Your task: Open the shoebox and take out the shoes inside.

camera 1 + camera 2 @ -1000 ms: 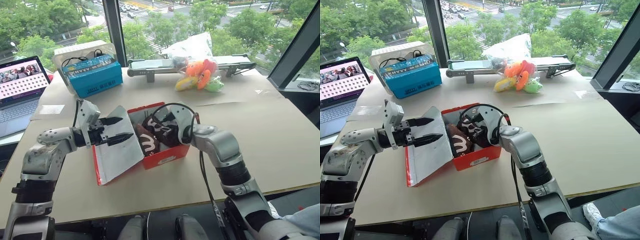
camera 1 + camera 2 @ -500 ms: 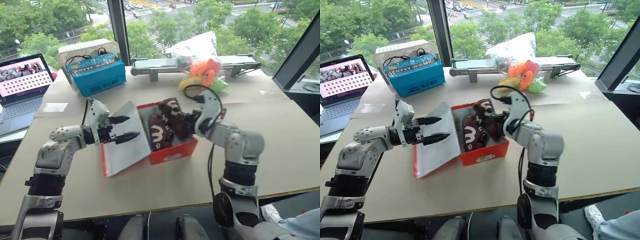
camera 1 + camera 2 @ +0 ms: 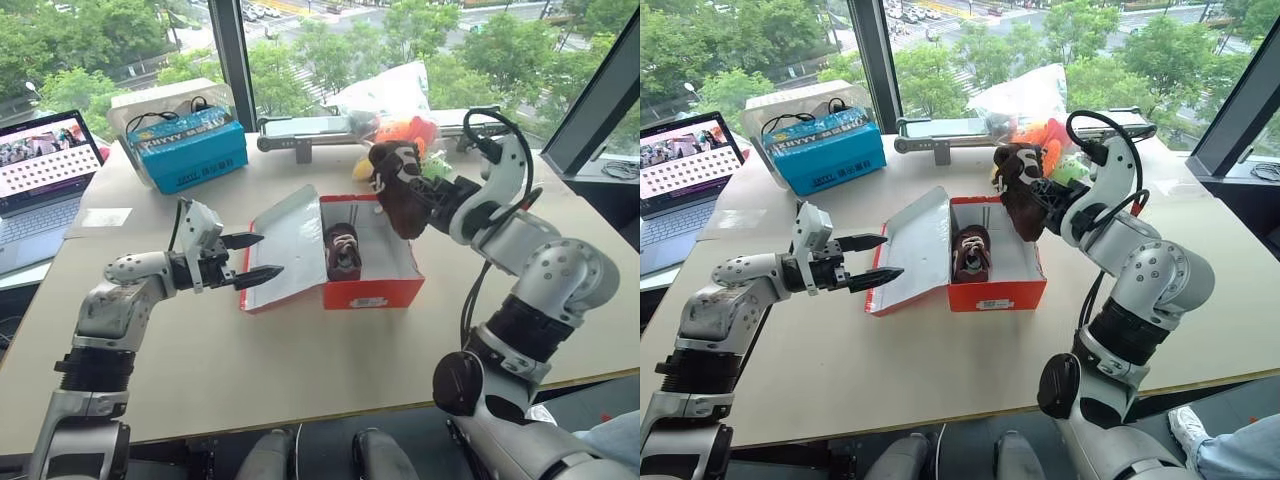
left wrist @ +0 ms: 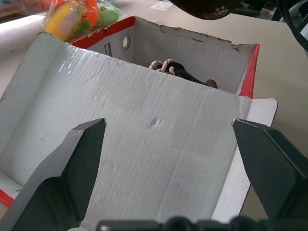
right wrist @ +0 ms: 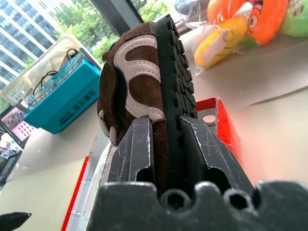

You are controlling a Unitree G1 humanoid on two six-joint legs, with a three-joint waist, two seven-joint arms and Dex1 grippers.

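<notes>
Shoebox (image 3: 365, 290) is sitting open on the counter (image 3: 300, 380), lid (image 3: 285, 235) folded flat toward the left hand (image 3: 247, 259). Right hand (image 5: 166, 144) is clamping tight on one brown shoe (image 3: 398, 190), pinching it at the sole, and holding it in the air above the box's far right corner, clear of the walls. Second shoe (image 3: 342, 250) is lying inside the box, below and to the left of the right hand. Left hand is hovering with fingers spread wide, gripping nothing, tips just over the lid's near edge. By my read, roughly half done: box open, one shoe out but not put down, one left to pull.
</notes>
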